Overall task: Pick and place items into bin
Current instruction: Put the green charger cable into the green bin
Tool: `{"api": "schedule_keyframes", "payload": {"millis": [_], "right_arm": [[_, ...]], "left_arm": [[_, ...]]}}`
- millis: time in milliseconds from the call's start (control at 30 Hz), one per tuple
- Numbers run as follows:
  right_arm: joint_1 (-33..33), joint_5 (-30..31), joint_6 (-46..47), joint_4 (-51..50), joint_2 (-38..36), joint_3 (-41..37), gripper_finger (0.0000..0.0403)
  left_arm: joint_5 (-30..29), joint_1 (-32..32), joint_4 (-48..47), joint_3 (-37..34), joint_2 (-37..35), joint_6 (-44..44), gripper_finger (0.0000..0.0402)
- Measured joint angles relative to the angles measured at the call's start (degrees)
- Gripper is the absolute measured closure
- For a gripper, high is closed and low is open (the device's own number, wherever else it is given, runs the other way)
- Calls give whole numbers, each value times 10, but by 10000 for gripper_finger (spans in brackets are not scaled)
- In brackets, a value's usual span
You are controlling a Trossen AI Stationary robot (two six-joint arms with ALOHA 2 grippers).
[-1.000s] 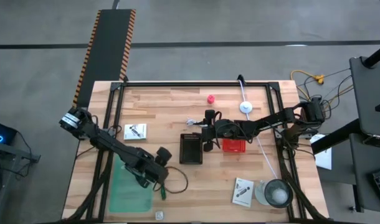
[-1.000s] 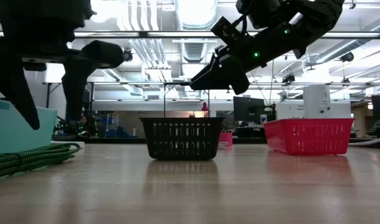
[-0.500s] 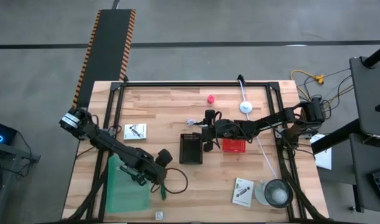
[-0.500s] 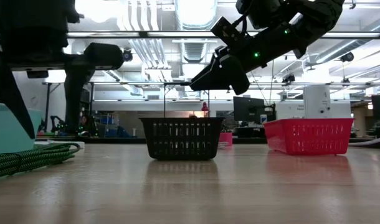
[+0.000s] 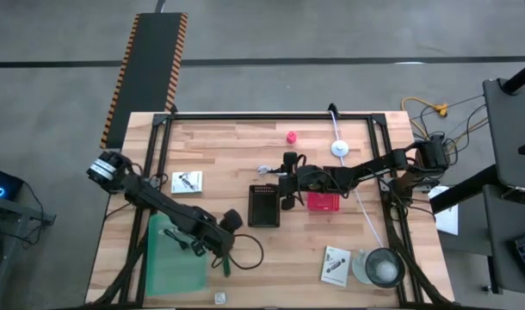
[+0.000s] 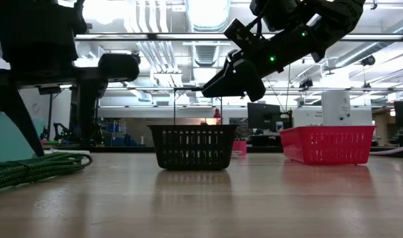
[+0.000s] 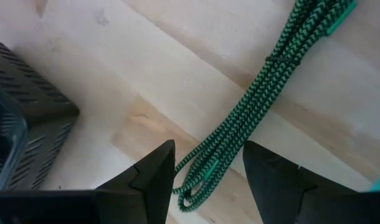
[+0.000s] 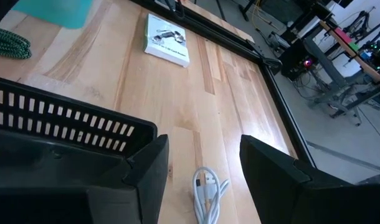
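A green-and-black braided cable (image 7: pixel 258 106) lies coiled on the wood; it shows as a green strip in the high view, with a dark loop of my left arm's own cable beside it. My left gripper (image 7: pixel 209 165) is open low over the cable's looped end, one finger on each side and clear of it. My right gripper (image 8: pixel 202 162) is open and raised beside the black basket (image 5: pixel 264 205). A coiled white cable (image 8: pixel 208 190) lies ahead of it. On the table lie a white card (image 5: pixel 187 182), a red knob (image 5: pixel 291 136) and a small metal piece (image 5: pixel 219 298).
A teal bin (image 5: pixel 172 258) stands at the near left and a red basket (image 5: pixel 323 202) sits right of the black one. A second card (image 5: pixel 336 264) and a round clear container (image 5: pixel 379 267) are near right. A white disc on a cord (image 5: pixel 340 148) is far right.
My left gripper has come down a little over the braided cable, staying open. My right arm has kept still.
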Motion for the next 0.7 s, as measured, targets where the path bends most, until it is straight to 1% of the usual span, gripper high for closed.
{"api": "schedule_keyframes", "payload": {"millis": [700], "right_arm": [[0,0,-1,-6,0,0,218]], "left_arm": [[0,0,-7,13,-15,13,228]]}}
